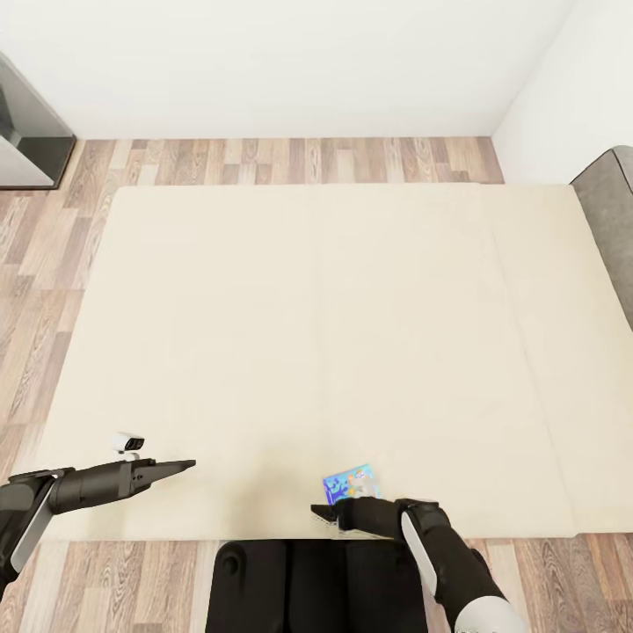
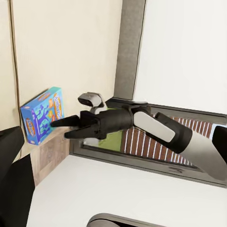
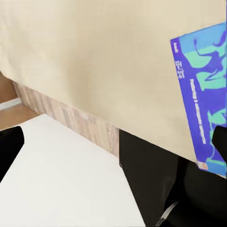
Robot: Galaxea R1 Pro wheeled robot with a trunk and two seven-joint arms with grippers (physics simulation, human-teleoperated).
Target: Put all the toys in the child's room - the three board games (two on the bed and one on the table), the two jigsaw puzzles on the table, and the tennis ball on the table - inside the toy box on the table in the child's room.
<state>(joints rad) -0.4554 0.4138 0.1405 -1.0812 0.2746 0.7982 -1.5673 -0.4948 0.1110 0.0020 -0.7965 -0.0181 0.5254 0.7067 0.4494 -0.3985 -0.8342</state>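
A: Status at the bed?
B: Nearest the robot: right gripper point(image 1: 323, 512) at the near edge of the large cream mattress bed point(image 1: 334, 290), fingers pointing left, jaws apart, nothing between them. The left wrist view confirms the gap between the two fingers point(image 2: 61, 122).
A: Where's the game?
B: Flat blue board game box with orange marks point(image 1: 351, 483) lies on the mattress near that same edge, just beyond the right gripper. Can't tell if they touch. The right wrist view has it at the mattress edge point(image 3: 203, 101).
A: Left side?
B: Left gripper point(image 1: 180, 463) hovers over the near left part of the bed, well apart from the box, fingertips wide apart, holding nothing.
A: Further out?
B: Bare mattress, then light wood-plank floor point(image 1: 264, 161), white wall point(image 1: 264, 61). Dark glossy panel point(image 1: 31, 132) at far left, grey upholstered edge point(image 1: 608, 211) at far right.
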